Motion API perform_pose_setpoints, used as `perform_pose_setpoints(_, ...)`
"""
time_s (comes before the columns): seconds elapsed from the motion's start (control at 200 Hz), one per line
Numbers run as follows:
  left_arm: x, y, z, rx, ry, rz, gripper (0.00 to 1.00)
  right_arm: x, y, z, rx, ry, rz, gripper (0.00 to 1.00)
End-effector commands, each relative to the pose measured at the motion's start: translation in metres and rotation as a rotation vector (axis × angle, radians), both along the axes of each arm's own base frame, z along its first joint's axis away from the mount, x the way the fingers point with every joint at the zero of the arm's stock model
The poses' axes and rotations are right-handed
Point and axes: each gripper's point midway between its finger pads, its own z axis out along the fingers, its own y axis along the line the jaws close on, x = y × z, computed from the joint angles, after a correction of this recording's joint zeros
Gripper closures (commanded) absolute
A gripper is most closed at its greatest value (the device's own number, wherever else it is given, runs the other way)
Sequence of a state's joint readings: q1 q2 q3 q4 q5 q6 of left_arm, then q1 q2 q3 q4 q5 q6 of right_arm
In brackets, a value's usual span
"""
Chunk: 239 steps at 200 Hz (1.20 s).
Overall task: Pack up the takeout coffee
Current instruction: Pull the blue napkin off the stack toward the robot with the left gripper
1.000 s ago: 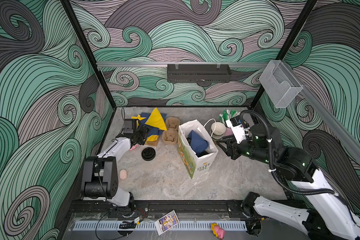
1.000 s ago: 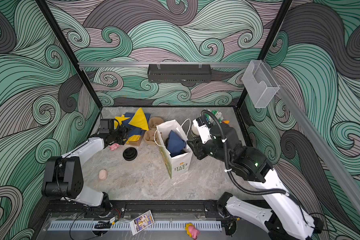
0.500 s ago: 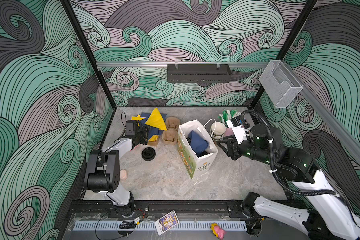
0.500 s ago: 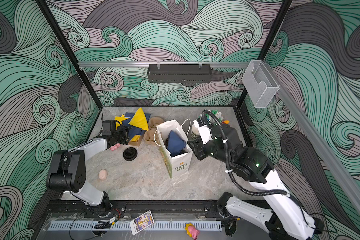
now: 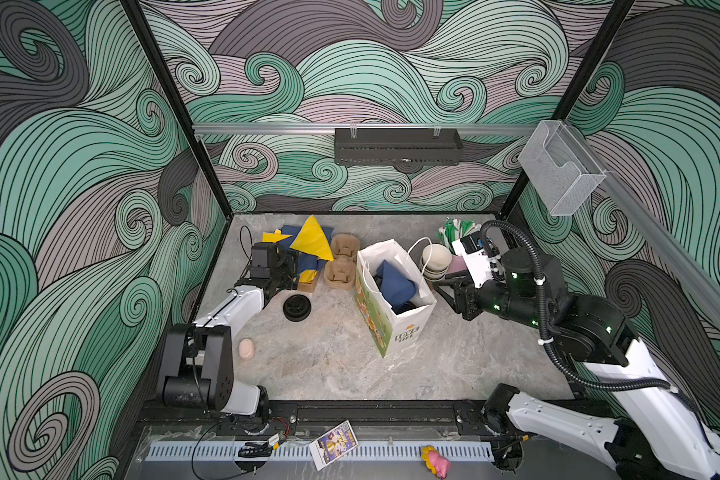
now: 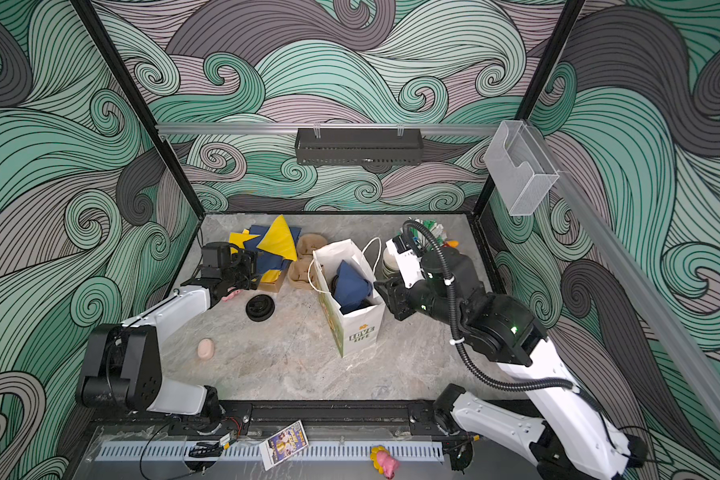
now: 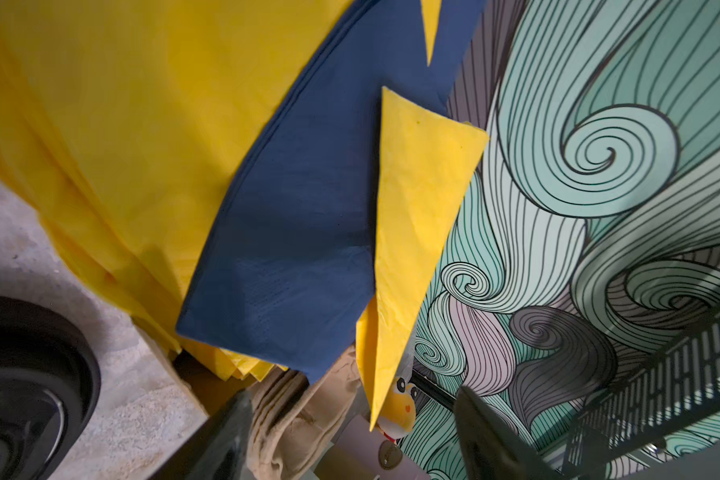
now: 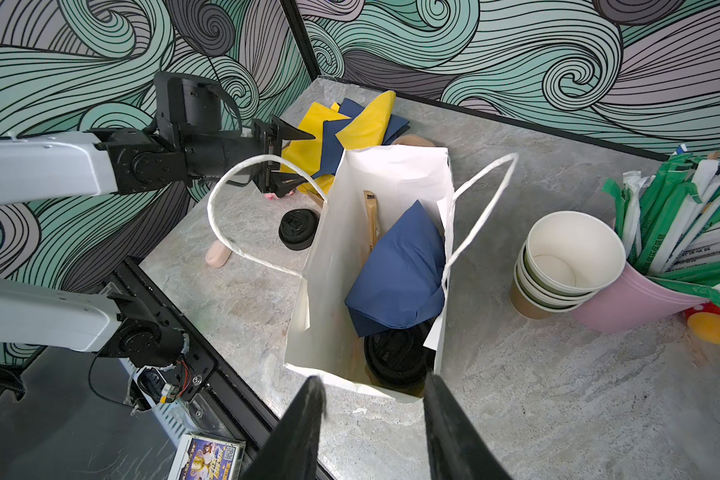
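Takeout coffee cups (image 5: 435, 262) sit nested in one stack right of centre in both top views, just beside the white bag (image 5: 395, 328). One black lid (image 5: 297, 307) lies on the surface (image 5: 329, 365) left of centre, and a second lid (image 8: 395, 357) lies inside the bag. The left tool (image 8: 285, 160), fingers apart and empty, is near the napkins (image 5: 310, 241). The right tool (image 8: 375, 428) — also apart, holding nothing — is at the bag's rim.

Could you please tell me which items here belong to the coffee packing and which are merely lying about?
Belongs to the job: stacked paper cups, loose black lid, white paper bag, black lid in the bag.
Lying about: peach toy, picture card, pink toy.
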State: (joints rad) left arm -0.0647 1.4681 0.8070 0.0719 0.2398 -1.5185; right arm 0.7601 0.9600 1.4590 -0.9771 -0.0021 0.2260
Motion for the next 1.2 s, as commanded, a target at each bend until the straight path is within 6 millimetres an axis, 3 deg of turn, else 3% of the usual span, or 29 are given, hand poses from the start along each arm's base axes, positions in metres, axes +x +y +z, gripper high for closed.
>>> perform_pose_setpoints(0.0,0.009,-0.007,-0.01,-0.035,0.013,0.01,0.2,-0.003,0.0,0.003,0.019,0.0,0.004,0.58)
perform_pose_setpoints(0.21,0.026,-0.01,-0.018,-0.031,0.012,-0.008,0.26,-0.006,-0.003,0.004,0.018,-0.003,-0.002,0.58)
perform_pose_setpoints(0.435,0.039,-0.002,-0.026,-0.008,0.017,0.02,0.41,-0.008,-0.006,0.006,0.019,-0.007,-0.006,0.58)
perform_pose_setpoints(0.555,0.043,0.003,-0.028,0.004,0.014,0.04,0.59,-0.008,-0.008,0.006,0.016,-0.008,-0.01,0.58)
perform_pose_setpoints(0.835,0.043,0.017,-0.033,0.033,0.02,0.075,0.88,-0.009,-0.009,0.007,0.015,-0.013,-0.011,0.58)
perform_pose_setpoints(0.936,0.037,0.026,-0.023,0.083,0.004,0.084,1.0,-0.009,-0.01,0.007,0.016,-0.013,-0.012,0.58)
perform_pose_setpoints(1.141,0.005,0.067,0.024,0.377,-0.011,0.105,1.0,-0.01,-0.01,0.009,0.018,-0.022,-0.008,0.58)
perform_pose_setpoints(1.191,-0.009,0.081,0.045,0.479,-0.027,0.12,1.0,-0.009,-0.01,0.008,0.017,-0.022,-0.008,0.58)
